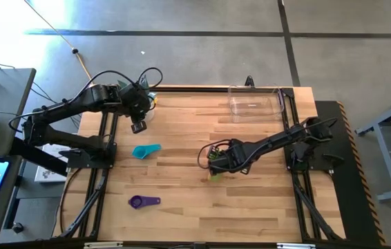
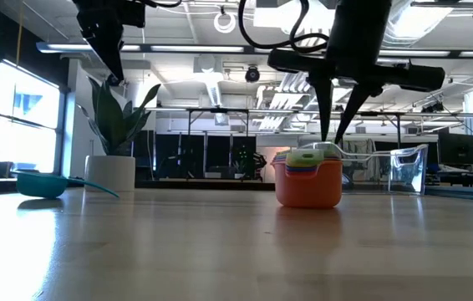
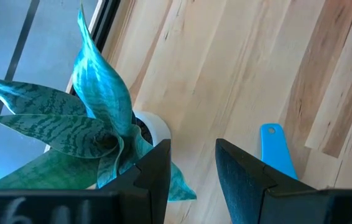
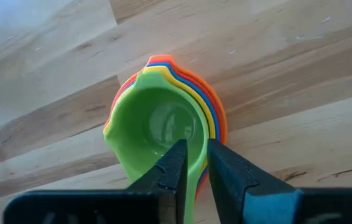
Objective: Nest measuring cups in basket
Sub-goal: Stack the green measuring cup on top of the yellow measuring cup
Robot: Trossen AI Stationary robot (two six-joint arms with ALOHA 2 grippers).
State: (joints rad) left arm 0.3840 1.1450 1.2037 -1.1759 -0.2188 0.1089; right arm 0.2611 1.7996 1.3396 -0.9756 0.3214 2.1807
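a pale wooden desk with a dark frame stands on a grey concrete floor, and the low view looks across it into a large workshop with ceiling lights and benches.

near the desk's middle, somewhat toward the right arm's side, sits a nested stack of measuring cups: an orange cup outermost, then blue and yellow rims, with a green cup innermost on top. the right gripper hangs directly over this stack, its jaws only a narrow gap apart around the green cup's rim or handle base; whether they actually grip it cannot be told.

a teal cup lies alone on the desk left of centre, handle pointing right in the high view. a purple cup lies nearer the front edge, well apart from the stack and from the teal cup.

the clear basket stands at the far edge of the desk on the right side, well apart from the stack, with no cup visible inside it.

the left gripper is raised above the far left part of the desk, jaws apart and holding nothing, just beside a green-leaved plant in a small white pot.
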